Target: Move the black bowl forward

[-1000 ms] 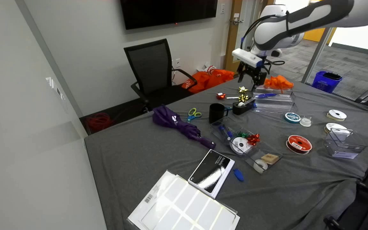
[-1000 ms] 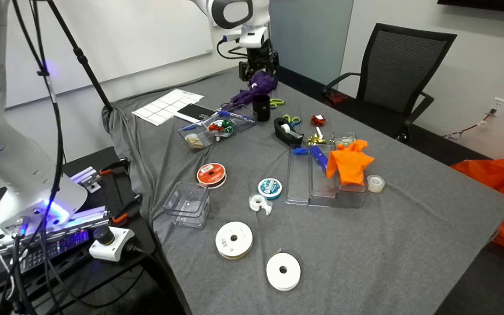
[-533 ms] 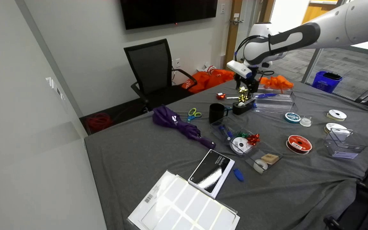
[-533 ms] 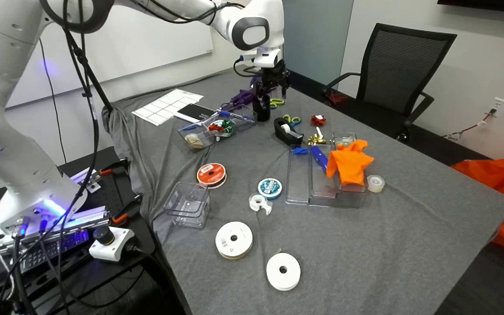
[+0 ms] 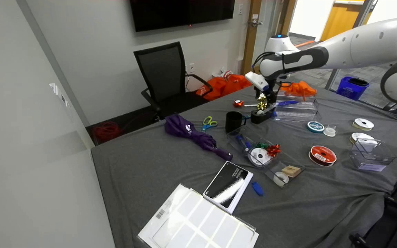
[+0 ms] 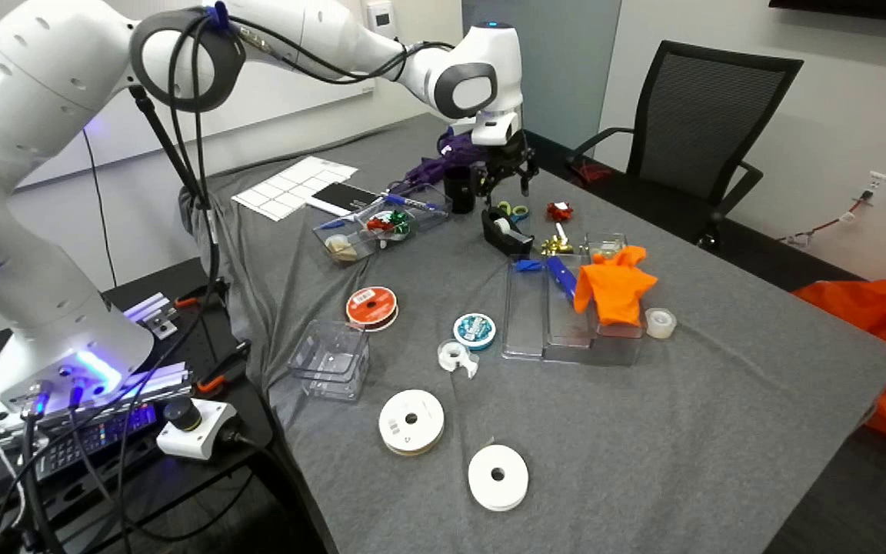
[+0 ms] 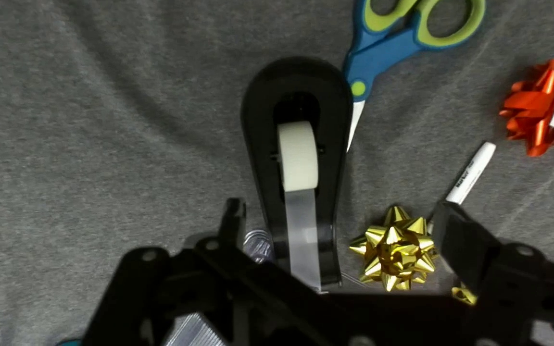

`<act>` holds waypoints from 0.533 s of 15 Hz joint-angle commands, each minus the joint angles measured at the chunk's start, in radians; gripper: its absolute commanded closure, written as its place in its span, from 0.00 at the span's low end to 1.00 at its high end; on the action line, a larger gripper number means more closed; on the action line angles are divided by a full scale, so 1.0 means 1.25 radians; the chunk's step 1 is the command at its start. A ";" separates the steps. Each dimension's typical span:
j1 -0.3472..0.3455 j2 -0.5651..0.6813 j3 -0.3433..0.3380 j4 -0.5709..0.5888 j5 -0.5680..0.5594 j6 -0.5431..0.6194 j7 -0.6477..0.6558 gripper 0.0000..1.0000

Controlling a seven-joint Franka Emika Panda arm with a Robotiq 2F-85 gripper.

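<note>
Two fingers [image 7: 464, 245] of our hand [image 7: 340, 211] stand apart, holding nothing, over the black tape dispenser [image 7: 329, 178]. We cannot make out any low black bowl; a black mug [image 5: 233, 122] stands near the dispenser. We should confirm our target before lowering, and keep the gold bow [image 7: 395, 250], just beside the dispenser, outside our grip.

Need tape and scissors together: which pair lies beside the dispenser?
The scissors whose blade runs alongside the dispenser in the wrist view; the other pair, in an exterior view, lies apart, between the umbrella and the mug.
</note>
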 commanded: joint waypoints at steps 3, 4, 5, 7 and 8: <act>-0.009 0.106 -0.015 0.163 -0.045 -0.104 0.029 0.00; -0.011 0.115 -0.012 0.180 -0.048 -0.119 0.024 0.00; -0.013 0.125 -0.011 0.198 -0.051 -0.131 0.022 0.00; -0.016 0.142 -0.008 0.229 -0.055 -0.153 0.019 0.00; -0.018 0.150 -0.006 0.242 -0.056 -0.161 0.015 0.00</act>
